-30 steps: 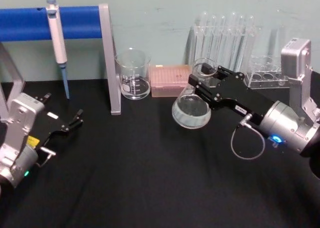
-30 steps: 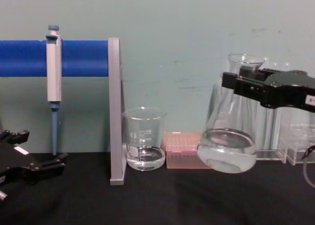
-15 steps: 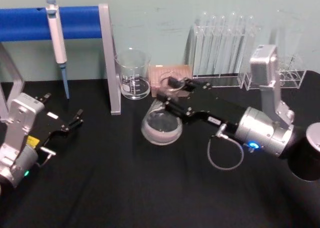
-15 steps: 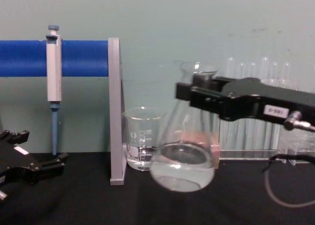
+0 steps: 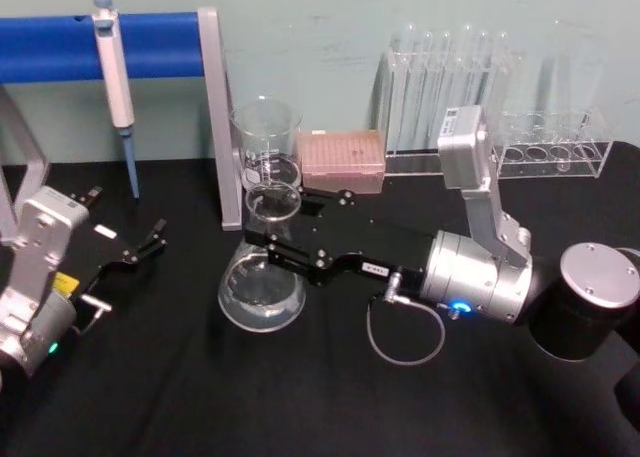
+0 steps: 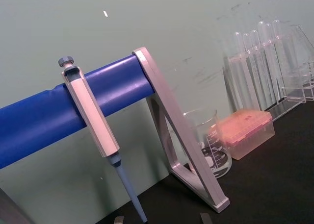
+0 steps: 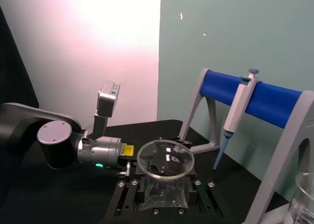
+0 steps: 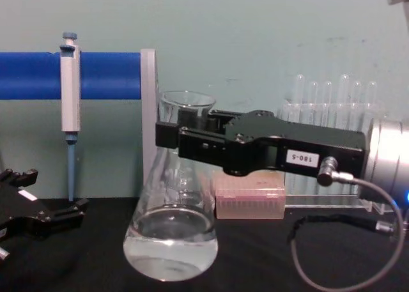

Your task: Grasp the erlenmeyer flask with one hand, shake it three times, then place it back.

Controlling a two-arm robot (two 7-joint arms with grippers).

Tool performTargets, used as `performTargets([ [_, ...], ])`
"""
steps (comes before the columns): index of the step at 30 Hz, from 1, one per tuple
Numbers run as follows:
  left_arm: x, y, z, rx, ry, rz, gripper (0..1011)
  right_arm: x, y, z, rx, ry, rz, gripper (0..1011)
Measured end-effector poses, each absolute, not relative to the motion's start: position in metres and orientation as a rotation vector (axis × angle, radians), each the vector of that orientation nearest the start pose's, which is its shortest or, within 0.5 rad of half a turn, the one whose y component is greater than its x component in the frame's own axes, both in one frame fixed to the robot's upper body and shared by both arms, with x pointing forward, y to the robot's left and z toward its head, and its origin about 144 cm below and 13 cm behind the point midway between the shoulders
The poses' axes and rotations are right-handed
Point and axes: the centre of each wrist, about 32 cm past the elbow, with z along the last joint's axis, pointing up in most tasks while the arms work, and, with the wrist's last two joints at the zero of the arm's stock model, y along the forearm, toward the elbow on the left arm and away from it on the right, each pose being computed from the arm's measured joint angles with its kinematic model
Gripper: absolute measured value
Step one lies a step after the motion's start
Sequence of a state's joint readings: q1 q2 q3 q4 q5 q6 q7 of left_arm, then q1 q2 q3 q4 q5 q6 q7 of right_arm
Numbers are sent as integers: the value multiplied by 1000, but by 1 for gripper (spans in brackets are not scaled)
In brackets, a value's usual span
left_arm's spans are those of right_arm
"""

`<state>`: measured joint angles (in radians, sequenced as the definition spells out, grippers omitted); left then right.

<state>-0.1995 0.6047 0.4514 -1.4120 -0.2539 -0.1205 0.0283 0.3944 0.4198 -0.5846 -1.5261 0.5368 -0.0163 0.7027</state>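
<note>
The erlenmeyer flask is clear glass with clear liquid pooled in its wide base. It hangs slightly tilted, low over the black table in front of the grey stand post. My right gripper, the black hand with a white numbered label, is shut on the flask's neck just under the flared rim. I cannot tell whether the base touches the table. My left gripper rests at the table's left side, open and holding nothing.
A blue bar on grey posts carries a pipette at the back left. A glass beaker, a pink tip box and test tube racks line the back wall.
My right gripper has carried the flask left and toward me, from in front of the test tube rack to in front of the grey post, and lower. The left arm has not moved.
</note>
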Motion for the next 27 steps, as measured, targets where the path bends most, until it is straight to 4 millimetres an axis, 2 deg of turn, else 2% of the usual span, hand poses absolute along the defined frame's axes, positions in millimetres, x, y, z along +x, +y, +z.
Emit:
performTargets([
  [7, 489, 310, 1140, 304, -285, 1248, 1001, 522, -192, 1214, 54, -91, -393, 456],
  [14, 489, 310, 1140, 304, -285, 1248, 1001, 519, -212, 1216, 67, -110, -517, 456],
  [27, 489, 310, 1140, 304, -285, 1248, 1001, 499, -277, 1225, 63, -140, -864, 456],
])
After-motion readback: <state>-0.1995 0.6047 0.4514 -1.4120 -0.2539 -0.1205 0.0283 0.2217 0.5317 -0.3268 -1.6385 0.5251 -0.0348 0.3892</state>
